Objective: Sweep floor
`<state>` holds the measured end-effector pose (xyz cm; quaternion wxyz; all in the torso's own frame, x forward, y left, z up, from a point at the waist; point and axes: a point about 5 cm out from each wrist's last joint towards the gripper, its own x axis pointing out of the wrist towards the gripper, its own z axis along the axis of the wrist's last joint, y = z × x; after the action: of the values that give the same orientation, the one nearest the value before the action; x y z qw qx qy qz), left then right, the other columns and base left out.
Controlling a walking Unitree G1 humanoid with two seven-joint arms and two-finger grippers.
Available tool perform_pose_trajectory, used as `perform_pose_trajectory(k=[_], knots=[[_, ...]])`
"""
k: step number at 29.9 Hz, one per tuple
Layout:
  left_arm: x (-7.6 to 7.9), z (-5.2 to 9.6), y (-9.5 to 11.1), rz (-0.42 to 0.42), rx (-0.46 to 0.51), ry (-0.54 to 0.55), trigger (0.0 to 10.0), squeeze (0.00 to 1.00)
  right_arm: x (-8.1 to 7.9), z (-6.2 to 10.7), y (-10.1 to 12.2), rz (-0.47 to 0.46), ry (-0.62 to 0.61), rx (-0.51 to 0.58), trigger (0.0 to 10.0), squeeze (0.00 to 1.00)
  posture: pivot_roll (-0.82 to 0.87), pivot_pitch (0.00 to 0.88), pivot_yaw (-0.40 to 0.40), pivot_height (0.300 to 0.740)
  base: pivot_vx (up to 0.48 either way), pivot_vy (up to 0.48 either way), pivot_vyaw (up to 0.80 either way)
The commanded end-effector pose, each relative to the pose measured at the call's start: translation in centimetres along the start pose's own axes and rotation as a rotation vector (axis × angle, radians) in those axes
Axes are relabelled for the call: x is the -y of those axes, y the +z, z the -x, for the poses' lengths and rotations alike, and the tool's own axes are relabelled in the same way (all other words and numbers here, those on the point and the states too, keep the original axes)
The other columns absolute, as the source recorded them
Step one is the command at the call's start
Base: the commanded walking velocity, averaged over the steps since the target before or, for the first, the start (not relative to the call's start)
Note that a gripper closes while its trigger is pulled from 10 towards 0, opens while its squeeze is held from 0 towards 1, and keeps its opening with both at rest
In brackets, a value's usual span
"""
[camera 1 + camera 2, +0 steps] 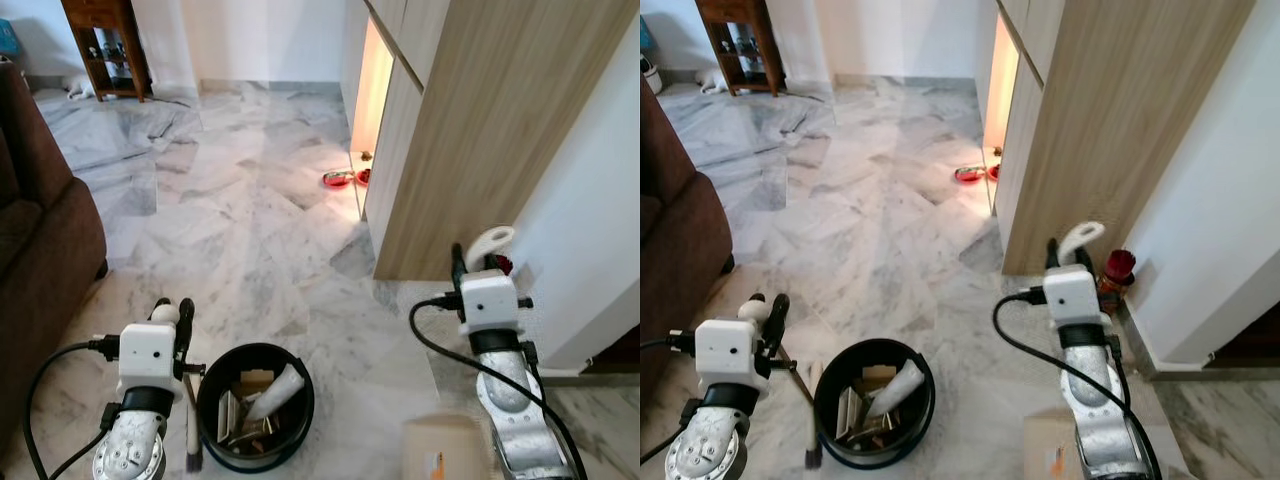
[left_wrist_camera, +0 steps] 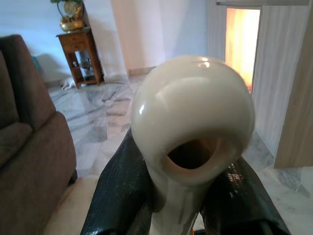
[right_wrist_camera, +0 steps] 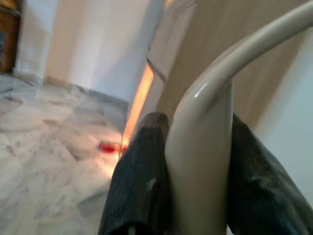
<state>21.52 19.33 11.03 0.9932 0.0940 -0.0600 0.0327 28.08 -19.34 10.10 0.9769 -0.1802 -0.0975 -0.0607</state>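
Beside the black bin [image 1: 255, 408] of debris: left gripper [image 1: 172, 318] clamps a cream broom handle [image 2: 191, 147]; right gripper [image 1: 1068, 258], near the wooden cabinet [image 1: 480, 130], clamps a cream looped dustpan handle [image 3: 205, 142]. Step: tools carried. Next: brush lowered to marble floor [image 1: 230, 220].

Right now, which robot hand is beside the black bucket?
The left gripper, holding a cream handle beside the black bucket. The right gripper is by the wooden cabinet.
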Motion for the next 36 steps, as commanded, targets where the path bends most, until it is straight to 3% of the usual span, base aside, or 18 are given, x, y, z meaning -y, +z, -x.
perform_pose_trajectory(k=[1, 5, 9, 11, 12, 15, 21, 36], knots=[[0.3, -0.3, -0.1, 0.084, 0.010, 0.003, 10.0, 0.00, 0.6, -0.3, -0.8, -0.077, -0.062, -0.035, 10.0, 0.00, 0.07, 0.000, -0.049, 0.740, 0.000, 0.000, 0.00], [0.1, -0.3, -0.7, 0.126, -0.010, 0.019, 10.0, 0.00, 0.8, -0.8, -1.3, -0.177, -0.085, -0.056, 10.0, 0.00, 0.07, 0.000, -0.052, 0.740, 0.000, 0.000, 0.00], [0.2, -0.3, -0.9, 0.143, -0.018, 0.023, 10.0, 0.00, 0.8, -1.0, -1.3, -0.209, -0.078, -0.053, 10.0, 0.00, 0.07, 0.000, -0.054, 0.740, 0.000, 0.000, 0.00], [0.3, -0.2, -1.2, 0.148, -0.026, 0.025, 10.0, 0.00, 0.7, -1.1, -1.4, -0.270, -0.073, -0.059, 10.0, 0.00, 0.07, 0.000, -0.054, 0.740, 0.000, 0.000, 0.00], [0.5, -0.1, -1.3, 0.151, -0.029, 0.022, 10.0, 0.00, 0.6, -1.2, -1.6, -0.343, -0.074, -0.067, 10.0, 0.00, 0.07, 0.000, -0.055, 0.740, 0.000, 0.000, 0.00], [0.7, -0.1, -1.3, 0.156, -0.025, 0.011, 10.0, 0.00, 0.6, -1.2, -1.8, -0.379, -0.081, -0.071, 10.0, 0.00, 0.07, 0.000, -0.055, 0.740, 0.000, 0.000, 0.00], [1.0, -0.4, -1.2, 0.158, -0.019, -0.014, 10.0, 0.00, 0.1, -1.1, -2.0, -0.387, -0.058, -0.077, 10.0, 0.00, 0.07, 0.000, -0.056, 0.740, 0.000, 0.000, 0.00], [1.4, -0.4, -0.9, 0.153, -0.011, -0.035, 10.0, 0.00, 0.7, -1.1, -2.3, -0.382, -0.065, -0.072, 10.0, 0.00, 0.07, 0.000, -0.054, 0.740, 0.000, 0.000, 0.00]])
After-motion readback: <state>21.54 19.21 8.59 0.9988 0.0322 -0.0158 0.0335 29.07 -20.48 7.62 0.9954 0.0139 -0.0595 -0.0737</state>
